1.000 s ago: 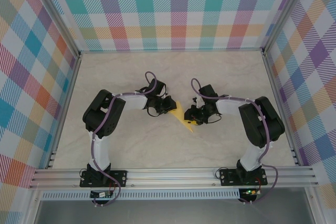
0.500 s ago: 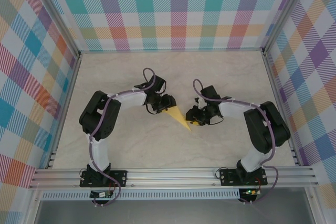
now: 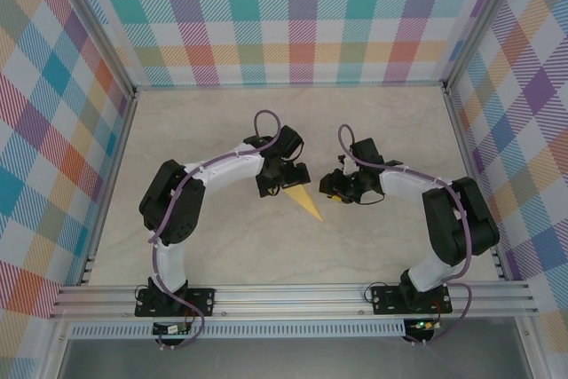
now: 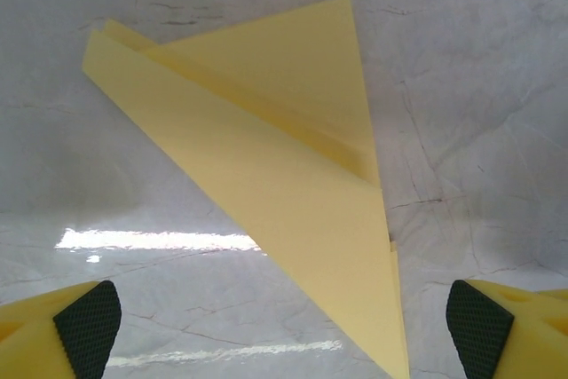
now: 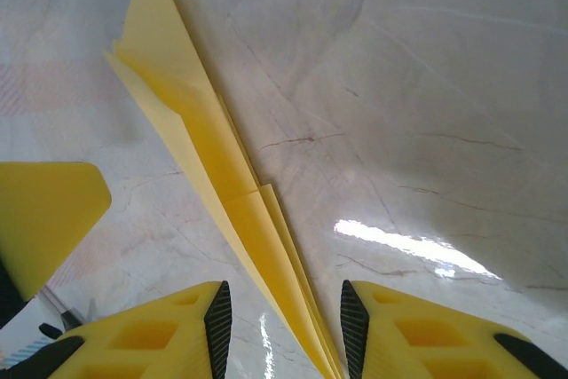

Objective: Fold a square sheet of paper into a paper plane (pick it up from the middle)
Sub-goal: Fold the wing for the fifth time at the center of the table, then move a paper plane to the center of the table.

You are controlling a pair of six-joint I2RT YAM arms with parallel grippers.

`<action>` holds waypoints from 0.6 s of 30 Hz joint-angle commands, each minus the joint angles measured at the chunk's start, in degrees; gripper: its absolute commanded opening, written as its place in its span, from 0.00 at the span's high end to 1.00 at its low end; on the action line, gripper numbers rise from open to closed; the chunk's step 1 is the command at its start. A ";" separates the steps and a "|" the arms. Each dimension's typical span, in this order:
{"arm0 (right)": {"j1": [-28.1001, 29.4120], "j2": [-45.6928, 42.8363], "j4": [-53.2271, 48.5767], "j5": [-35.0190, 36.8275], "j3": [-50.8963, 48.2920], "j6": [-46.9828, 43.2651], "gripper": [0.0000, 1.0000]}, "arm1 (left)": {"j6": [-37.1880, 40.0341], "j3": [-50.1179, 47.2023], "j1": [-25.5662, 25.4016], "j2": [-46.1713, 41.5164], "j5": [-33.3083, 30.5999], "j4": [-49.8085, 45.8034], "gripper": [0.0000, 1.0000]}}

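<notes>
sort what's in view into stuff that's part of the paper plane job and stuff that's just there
Part of the job:
- folded yellow paper, lying on the table
- left arm's fingers, wide open above it
- right arm's fingers, the paper running between them

Just there:
- checked walls
- metal rail at the near edge

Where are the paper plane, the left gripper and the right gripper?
paper plane (image 3: 302,201), top view, its middle.
left gripper (image 4: 284,319), left wrist view, midway between fingertips.
right gripper (image 5: 285,310), right wrist view, midway between fingertips.

Both arms elbow inward to mid-frame: left hand jaws wide apart, right hand jaws only narrowly parted.
</notes>
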 commanded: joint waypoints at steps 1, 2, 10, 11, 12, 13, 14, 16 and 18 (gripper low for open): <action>0.26 2.10 1.53 -4.95 1.34 -1.35 0.60 | -2.38 2.33 -0.22 2.98 0.21 -0.80 0.02; 0.26 2.46 1.72 -5.36 1.43 -1.30 0.60 | -2.41 3.49 -0.20 3.93 0.15 -1.63 0.01; 0.35 3.39 2.00 -5.85 1.87 -0.94 0.60 | -2.50 11.63 -0.19 10.48 -2.23 -10.11 0.09; 0.39 3.56 2.03 -5.94 2.04 -0.94 0.60 | -2.41 11.50 -0.22 10.59 -2.38 -10.62 0.11; 0.43 3.79 2.06 -6.15 2.17 -0.90 0.60 | -2.28 11.34 -0.22 10.52 -2.66 -11.17 0.14; 0.52 4.05 2.14 -6.47 2.29 -1.01 0.60 | -2.13 10.78 -0.20 10.23 -2.78 -11.34 0.18; 0.65 4.28 2.12 -6.68 2.61 -1.07 0.60 | -1.95 9.93 -0.16 9.71 -2.79 -11.17 0.21; 0.95 4.79 2.03 -6.88 3.15 -1.19 0.59 | -1.88 8.45 -0.22 8.58 -2.91 -10.81 0.27; 1.14 5.38 1.93 -6.96 3.75 -1.15 0.59 | -1.93 6.67 -0.21 7.16 -3.04 -10.10 0.32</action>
